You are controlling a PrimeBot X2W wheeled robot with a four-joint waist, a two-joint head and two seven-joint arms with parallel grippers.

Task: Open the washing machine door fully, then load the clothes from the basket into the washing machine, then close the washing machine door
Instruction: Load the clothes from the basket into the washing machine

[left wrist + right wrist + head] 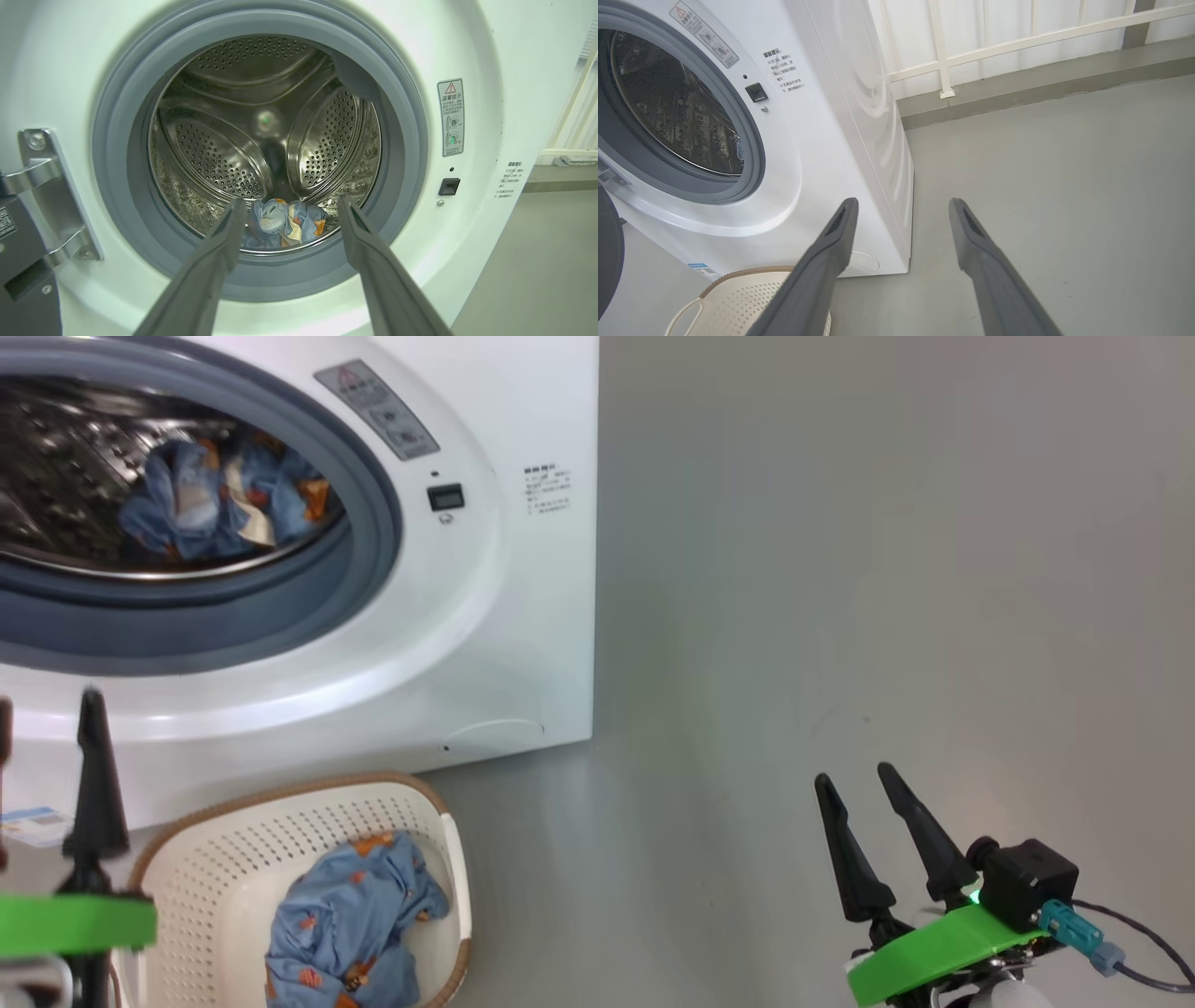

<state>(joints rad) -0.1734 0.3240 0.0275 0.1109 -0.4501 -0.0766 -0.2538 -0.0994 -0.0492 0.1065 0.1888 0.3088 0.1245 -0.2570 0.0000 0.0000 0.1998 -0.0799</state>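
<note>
left gripper (292, 204) spread wide, empty, facing the drum | clothes (284, 225) bundled straight ahead inside the washing machine (472, 56) | remaining garment (347, 919) below it in the basket (210, 859) | right gripper (854, 777) wide, empty, well apart over floor | step: loading, likely midway | next: descend to basket, pinch fabric, carry into drum

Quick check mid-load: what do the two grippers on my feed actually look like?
The left gripper and right gripper each have two long, tapering dark grey fingers on a bright green mount. The right one also carries a black box with a teal connector and a grey cable.
</note>
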